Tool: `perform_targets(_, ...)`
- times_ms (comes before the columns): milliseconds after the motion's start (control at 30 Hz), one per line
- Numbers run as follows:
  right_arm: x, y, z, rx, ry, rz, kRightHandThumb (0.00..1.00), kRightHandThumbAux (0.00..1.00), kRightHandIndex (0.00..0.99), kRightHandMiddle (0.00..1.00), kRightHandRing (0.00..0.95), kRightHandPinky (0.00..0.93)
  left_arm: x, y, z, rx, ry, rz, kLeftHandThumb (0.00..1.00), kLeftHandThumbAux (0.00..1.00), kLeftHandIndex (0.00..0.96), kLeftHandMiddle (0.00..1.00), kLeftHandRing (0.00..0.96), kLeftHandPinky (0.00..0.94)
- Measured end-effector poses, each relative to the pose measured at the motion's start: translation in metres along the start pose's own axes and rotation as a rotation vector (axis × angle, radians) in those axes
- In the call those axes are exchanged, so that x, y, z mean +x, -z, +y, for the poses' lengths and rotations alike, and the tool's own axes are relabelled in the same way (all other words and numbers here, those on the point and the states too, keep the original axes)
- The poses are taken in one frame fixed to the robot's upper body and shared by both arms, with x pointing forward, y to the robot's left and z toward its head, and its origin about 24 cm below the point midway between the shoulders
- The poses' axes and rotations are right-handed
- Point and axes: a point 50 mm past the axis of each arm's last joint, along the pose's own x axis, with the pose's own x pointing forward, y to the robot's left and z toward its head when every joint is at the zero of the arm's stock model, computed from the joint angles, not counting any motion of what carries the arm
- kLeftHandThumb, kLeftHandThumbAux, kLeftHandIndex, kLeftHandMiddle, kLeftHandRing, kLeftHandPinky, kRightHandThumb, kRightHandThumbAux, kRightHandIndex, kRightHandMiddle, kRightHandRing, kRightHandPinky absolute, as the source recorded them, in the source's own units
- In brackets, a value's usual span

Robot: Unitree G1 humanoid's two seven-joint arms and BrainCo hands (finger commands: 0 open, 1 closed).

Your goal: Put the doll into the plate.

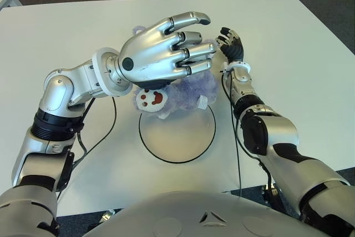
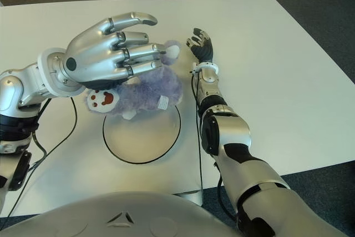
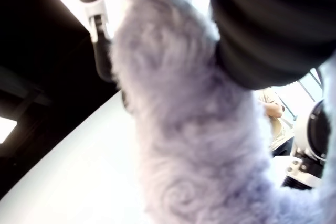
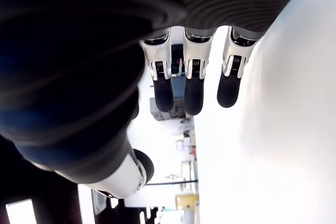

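Left hand (image 1: 166, 48) fingers partly curled, opening over the purple plush doll (image 1: 186, 90), palm touching its top; no closed grip visible. Doll lies across the 12 o'clock rim of the white plate (image 1: 177, 137) on the worktop (image 1: 299, 54). Right hand (image 1: 232, 41) open, empty, at the doll's 3 o'clock.

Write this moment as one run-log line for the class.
left hand: partly curled, opening over doll | doll: lying across plate's far rim | plate: on table | right hand: open, idle, right of doll
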Motion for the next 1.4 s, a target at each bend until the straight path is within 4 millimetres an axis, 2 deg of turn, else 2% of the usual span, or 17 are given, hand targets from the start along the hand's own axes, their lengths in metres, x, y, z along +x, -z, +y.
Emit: perform_targets(1400, -0.0001, 0.0002, 0.0007, 0.001, -0.001, 0.002, 0.496, 0.858, 0.191, 0.16, 0.153, 0.176, 0.0006, -0.0001, 0.0, 0.0, -0.003, 0.004, 0.716, 0.702, 0.419, 0.128, 0.076, 0.128)
